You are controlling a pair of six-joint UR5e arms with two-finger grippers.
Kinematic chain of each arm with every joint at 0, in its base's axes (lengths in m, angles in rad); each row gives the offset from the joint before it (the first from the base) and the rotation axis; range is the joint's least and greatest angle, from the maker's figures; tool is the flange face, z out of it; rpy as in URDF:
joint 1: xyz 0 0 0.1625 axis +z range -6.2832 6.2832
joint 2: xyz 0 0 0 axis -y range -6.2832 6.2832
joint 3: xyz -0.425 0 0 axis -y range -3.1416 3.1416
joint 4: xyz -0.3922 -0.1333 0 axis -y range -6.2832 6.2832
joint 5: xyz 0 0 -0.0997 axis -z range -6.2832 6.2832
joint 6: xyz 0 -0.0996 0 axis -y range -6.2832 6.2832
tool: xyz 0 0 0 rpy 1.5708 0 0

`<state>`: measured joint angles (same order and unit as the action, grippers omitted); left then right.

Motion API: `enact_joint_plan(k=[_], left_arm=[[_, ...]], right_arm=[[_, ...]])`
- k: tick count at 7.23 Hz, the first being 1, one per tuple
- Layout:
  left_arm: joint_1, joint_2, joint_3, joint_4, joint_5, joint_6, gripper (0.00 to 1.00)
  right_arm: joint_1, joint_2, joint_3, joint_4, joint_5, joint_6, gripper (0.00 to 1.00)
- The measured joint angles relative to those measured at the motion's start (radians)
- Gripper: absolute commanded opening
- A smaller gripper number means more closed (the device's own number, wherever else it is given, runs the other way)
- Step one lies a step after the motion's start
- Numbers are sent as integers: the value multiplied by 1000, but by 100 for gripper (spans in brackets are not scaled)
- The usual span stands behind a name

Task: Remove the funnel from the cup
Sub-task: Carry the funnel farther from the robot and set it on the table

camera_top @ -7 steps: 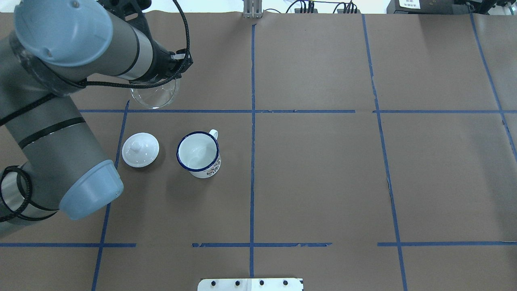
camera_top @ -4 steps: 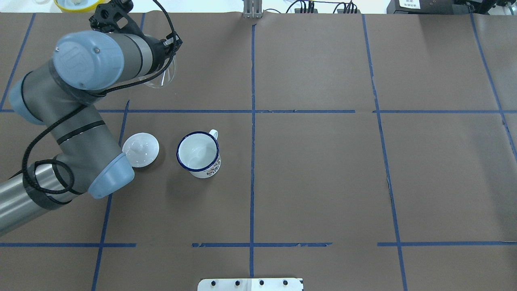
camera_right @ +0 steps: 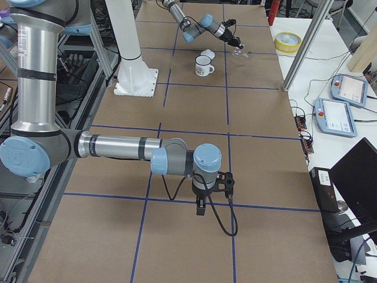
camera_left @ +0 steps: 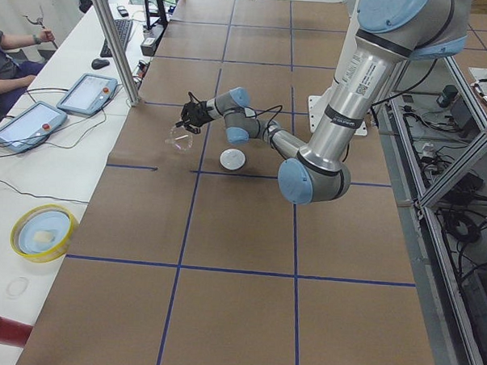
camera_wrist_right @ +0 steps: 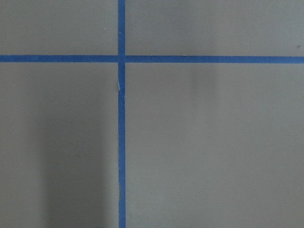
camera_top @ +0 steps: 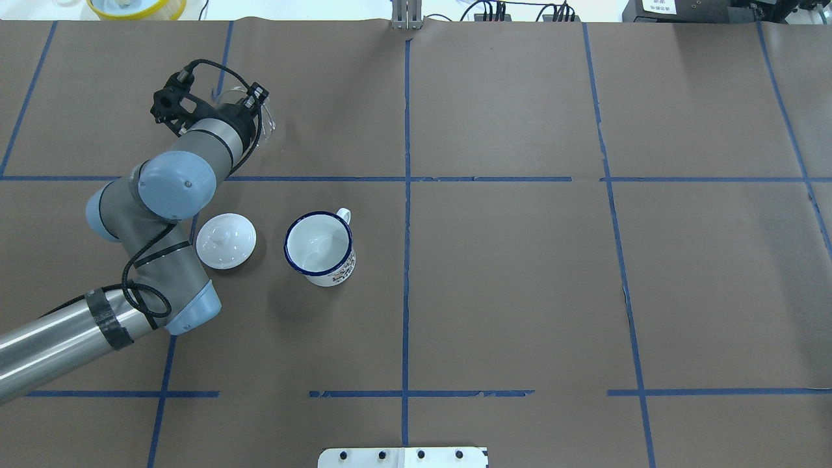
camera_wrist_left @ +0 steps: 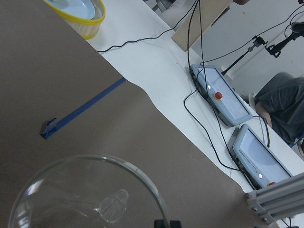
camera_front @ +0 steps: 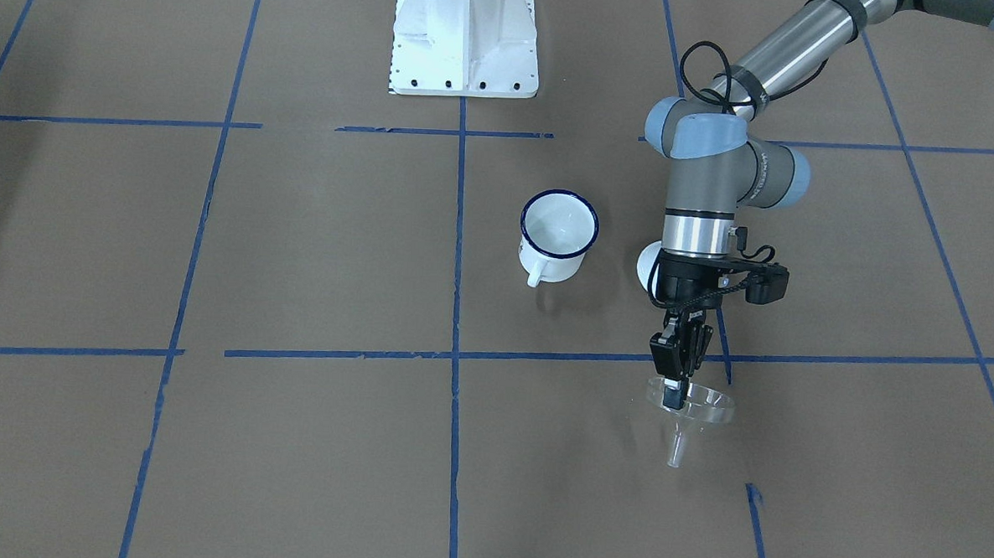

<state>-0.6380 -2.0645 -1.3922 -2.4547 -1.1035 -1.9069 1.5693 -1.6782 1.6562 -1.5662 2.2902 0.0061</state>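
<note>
The clear funnel [camera_front: 696,408] hangs spout down, well away from the cup, over the paper past the blue tape line. My left gripper [camera_front: 672,393] is shut on its rim from above. In the left wrist view the funnel [camera_wrist_left: 85,194] fills the lower left, the spout seen through the bowl. The cup [camera_top: 318,247], a white mug with a dark blue rim, stands upright and empty near the table's middle [camera_front: 559,231]. My right gripper [camera_right: 200,206] shows only in the exterior right view, pointing down over the near paper; I cannot tell whether it is open or shut.
A round white lid [camera_top: 225,240] with a knob lies just left of the cup. A yellow-rimmed bowl [camera_left: 41,230], two tablets [camera_left: 24,124] and cables sit on the white bench beyond the paper's far edge. A person's arm [camera_left: 6,59] shows there.
My left arm has swung the funnel further from the cup, toward the table's far left, and has dropped lower. The cup and lid have not moved.
</note>
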Motion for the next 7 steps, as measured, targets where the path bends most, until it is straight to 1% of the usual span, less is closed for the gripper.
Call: enact_joint_plan(k=[2,3,4,7], left_arm=[[31,-6,47,-28,41,-78,0],[35,-10,56,-27,45,-90,93],[36,-12,60,-25,46,-92,100],[24,-24,53,-24,41,-39,100]], right_arm=[[0,0,0,0,0,0,100],[0,0,0,0,0,0,100],[0,0,0,0,0,0,100],[0,0,0,0,0,0,100]])
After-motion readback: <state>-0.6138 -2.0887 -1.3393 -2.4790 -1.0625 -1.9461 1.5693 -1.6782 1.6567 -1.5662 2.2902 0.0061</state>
